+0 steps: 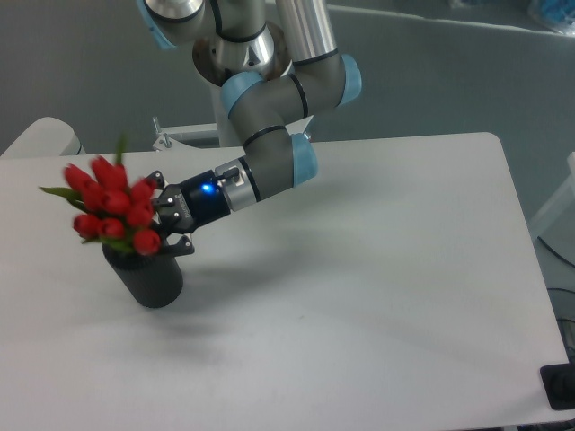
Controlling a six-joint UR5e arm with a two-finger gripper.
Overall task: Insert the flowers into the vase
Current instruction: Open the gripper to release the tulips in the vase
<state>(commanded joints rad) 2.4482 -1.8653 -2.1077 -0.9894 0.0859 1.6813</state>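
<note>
You are looking down at a white worktop (359, 269) from a fixed camera. A grey robot arm (269, 99) with pale blue joint caps is reaching in from the 12 o'clock edge and stretching toward 9 o'clock. A small blue light is glowing on its wrist.

At the end of the arm, the black tool (166, 224) is sitting just at the 3 o'clock side of the flowers (112, 205). Its fingers are spread apart beside the base of the bunch, so it appears to be letting go of the flowers, though the stems themselves are hidden behind the blooms and the fingers.

The flowers are a tight bunch of small red tulips with green leaves poking out toward 9 and 12 o'clock. The bunch is slightly blurred and is leaning toward 9 o'clock.

The vase (148, 277) is a matte black cylinder standing upright on the worktop near the 9 o'clock edge. The flower heads are sitting directly over its mouth, with the lowest blooms touching or overlapping its rim. You cannot tell how deep the stems are reaching into the vase.
</note>
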